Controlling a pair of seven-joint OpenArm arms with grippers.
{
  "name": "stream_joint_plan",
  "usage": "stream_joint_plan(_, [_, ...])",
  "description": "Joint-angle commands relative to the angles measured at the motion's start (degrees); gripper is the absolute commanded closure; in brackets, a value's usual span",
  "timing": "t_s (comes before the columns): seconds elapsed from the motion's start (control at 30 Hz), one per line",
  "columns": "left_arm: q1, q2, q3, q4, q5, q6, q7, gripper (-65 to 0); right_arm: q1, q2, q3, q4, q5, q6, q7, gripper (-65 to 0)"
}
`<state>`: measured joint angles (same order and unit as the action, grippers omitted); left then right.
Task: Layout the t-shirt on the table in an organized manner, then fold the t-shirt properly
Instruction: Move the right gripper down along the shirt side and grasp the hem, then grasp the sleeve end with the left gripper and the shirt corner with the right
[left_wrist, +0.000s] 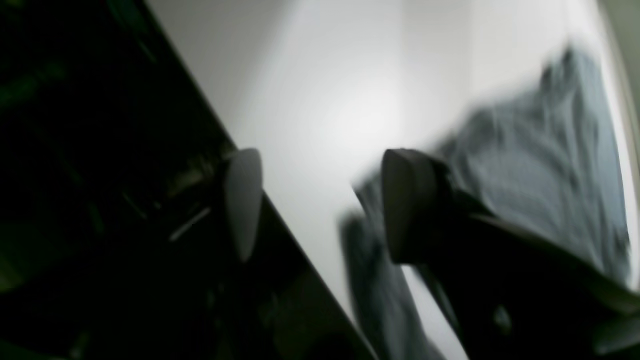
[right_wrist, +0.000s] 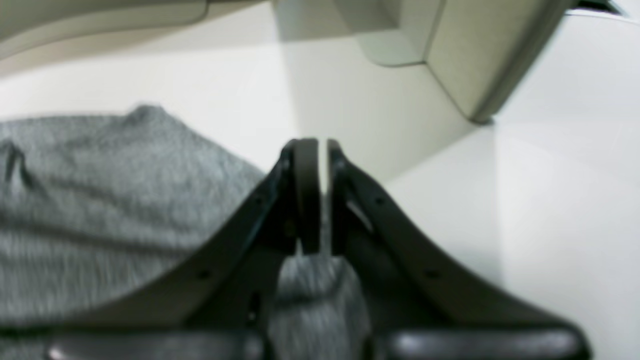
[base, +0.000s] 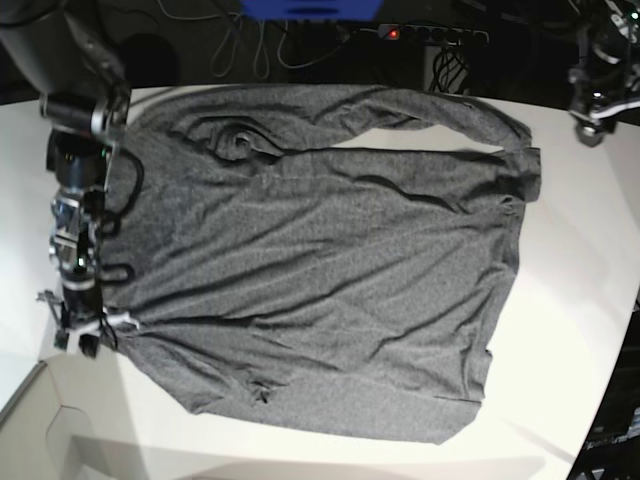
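The dark grey t-shirt (base: 320, 250) lies spread almost flat on the white table (base: 580, 300), with one long sleeve along the far edge. My right gripper (base: 85, 335) is at the shirt's left edge. In the right wrist view its jaws (right_wrist: 322, 195) stand nearly together, with grey fabric (right_wrist: 100, 200) bunched between them lower down. My left gripper (base: 597, 110) hovers past the shirt's far right corner. In the blurred left wrist view it (left_wrist: 325, 200) is open and empty over the table's edge, with the shirt (left_wrist: 550, 165) beside its right finger.
A power strip and cables (base: 430, 35) lie in the dark behind the table. A blue object (base: 310, 8) is at the top centre. A beige panel (right_wrist: 465, 60) stands close ahead of the right gripper. The table's front left corner (base: 40, 400) is cut away.
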<state>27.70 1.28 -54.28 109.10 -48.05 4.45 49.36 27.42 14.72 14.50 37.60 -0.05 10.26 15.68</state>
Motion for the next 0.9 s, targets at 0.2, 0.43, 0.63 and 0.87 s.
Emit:
stream_joint_plan(0.2, [-2.3,-0.8,6.9,-1.5,1.6,-0.4,0.6,-43.6,-13.6,-0.5,2.6,22.9,2.2,-0.2,-7.4,-19.4])
stream_joint_plan(0.43, [-5.1,-0.7,13.4,-2.9,7.8,-0.3,0.8,-43.4,-27.3,-5.1,8.3,40.9,10.1,-0.2,-16.6,-19.7])
stream_joint_plan(0.63, [-5.2,-0.8,16.3,-2.9,9.9,-0.3,0.7,-43.3,-34.2,-6.3,9.1,46.7,11.4,-0.1,-17.3,-19.7])
stream_joint_plan(0.87, [-5.1,-0.9,16.6,-5.1,9.4,-0.4,0.4,-27.5,-35.9,-6.6,9.2,46.9,11.4,-0.1,-17.3,-19.7])
